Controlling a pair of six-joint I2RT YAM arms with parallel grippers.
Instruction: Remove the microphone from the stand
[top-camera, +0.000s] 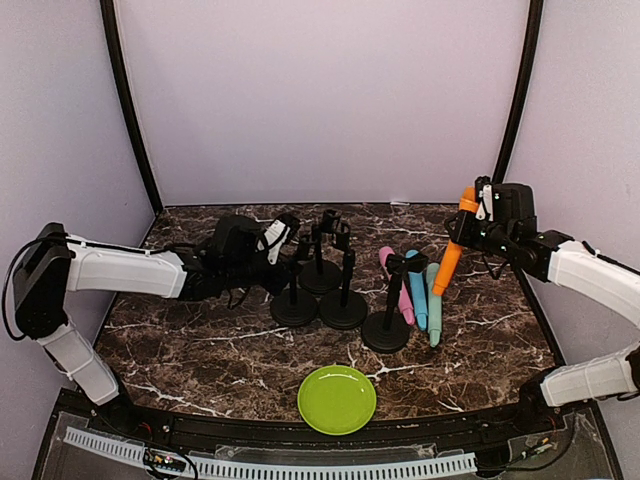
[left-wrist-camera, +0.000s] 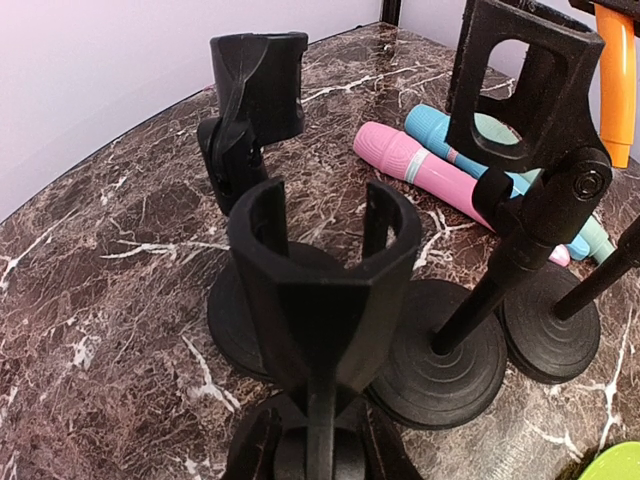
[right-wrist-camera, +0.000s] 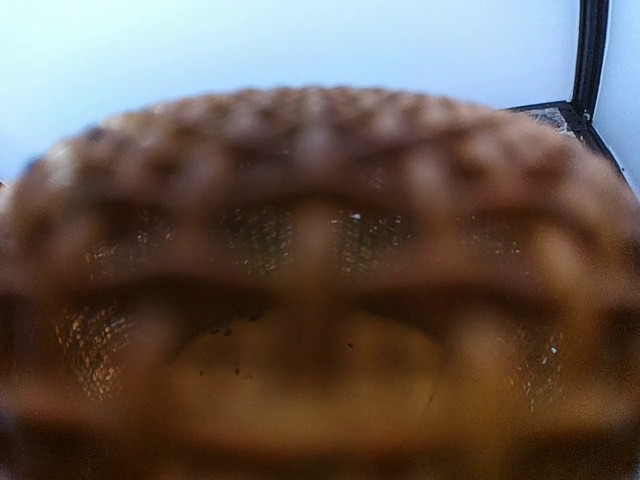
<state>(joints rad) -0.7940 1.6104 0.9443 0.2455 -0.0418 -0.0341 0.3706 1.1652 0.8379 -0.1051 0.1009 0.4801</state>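
The right gripper (top-camera: 480, 220) is closed on the orange microphone (top-camera: 449, 262), which is held tilted above the marble table (top-camera: 200, 350), apart from every stand, at 2 o'clock from the green plate (top-camera: 337, 399). The left gripper (left-wrist-camera: 315, 452) is narrowly clamped on the stem of a black stand (left-wrist-camera: 320, 270), whose clip is empty. At its 3 o'clock, a pink microphone (top-camera: 404, 300), a blue microphone (top-camera: 418, 300) and a teal microphone (top-camera: 433, 318) are laid side by side.

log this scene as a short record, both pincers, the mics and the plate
left pincer: shut on the pole of a microphone stand
right pincer: shut on the orange microphone, held clear of every stand
lying on table: pink microphone, blue microphone, teal microphone
green plate: empty, near edge of table
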